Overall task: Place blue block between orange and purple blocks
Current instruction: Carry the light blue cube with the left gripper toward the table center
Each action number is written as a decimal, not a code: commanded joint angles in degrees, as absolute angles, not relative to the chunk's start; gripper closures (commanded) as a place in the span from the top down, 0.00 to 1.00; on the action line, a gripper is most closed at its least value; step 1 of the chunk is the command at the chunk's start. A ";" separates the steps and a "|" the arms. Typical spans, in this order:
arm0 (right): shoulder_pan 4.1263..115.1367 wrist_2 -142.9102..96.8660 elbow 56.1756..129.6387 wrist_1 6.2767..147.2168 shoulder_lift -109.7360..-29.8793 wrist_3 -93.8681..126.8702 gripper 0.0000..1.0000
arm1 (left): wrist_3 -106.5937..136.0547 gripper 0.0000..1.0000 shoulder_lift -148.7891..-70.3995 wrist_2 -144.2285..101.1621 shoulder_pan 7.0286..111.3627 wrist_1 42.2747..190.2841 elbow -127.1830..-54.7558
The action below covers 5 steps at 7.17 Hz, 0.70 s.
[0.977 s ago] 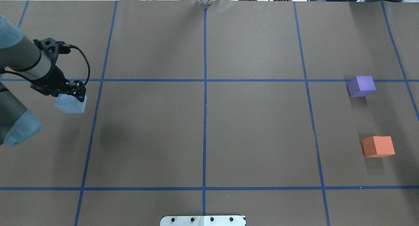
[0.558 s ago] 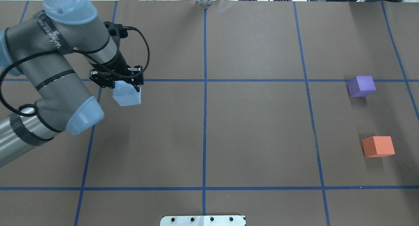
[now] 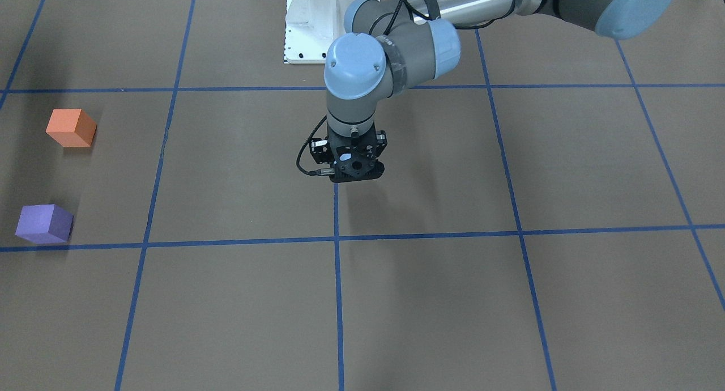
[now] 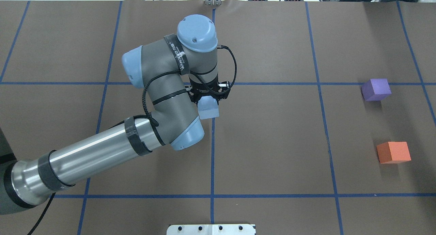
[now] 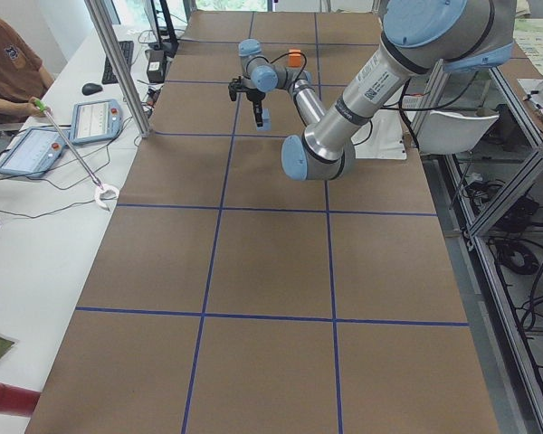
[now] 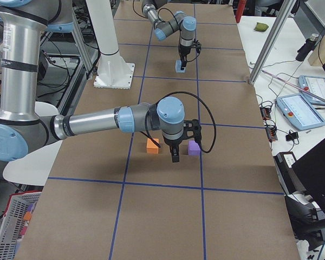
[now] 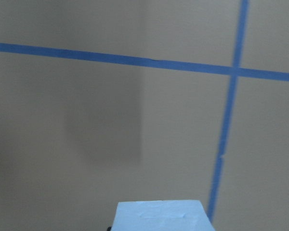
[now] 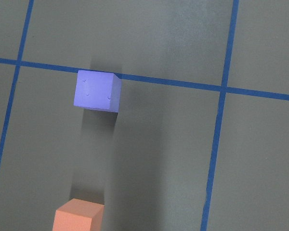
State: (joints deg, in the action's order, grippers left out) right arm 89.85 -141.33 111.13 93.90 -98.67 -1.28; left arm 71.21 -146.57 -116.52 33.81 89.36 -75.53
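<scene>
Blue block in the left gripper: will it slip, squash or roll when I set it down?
Probably light: the blue block hangs between the left gripper's fingers, held nearly down to its bottom. Its matte, slightly uneven face suggests foam, so it may give a little but grip well. Flat faces and square edges: it should sit, not roll.
</scene>
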 commanded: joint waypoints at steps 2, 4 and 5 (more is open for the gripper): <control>87.82 -141.33 114.51 94.04 -95.72 7.62 0.99 | 71.46 0.28 -148.62 -113.29 31.47 96.68 -66.54; 84.75 -141.33 116.79 94.13 -92.74 15.60 0.99 | 71.45 1.00 -148.54 -113.29 31.64 96.33 -67.06; 82.46 -141.33 118.20 94.22 -91.16 20.26 0.99 | 71.28 1.00 -148.62 -113.64 32.60 95.81 -67.84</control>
State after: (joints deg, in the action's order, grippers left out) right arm 85.08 -141.35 116.45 94.12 -93.09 14.67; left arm 71.40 -148.57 -113.40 31.84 96.24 -67.17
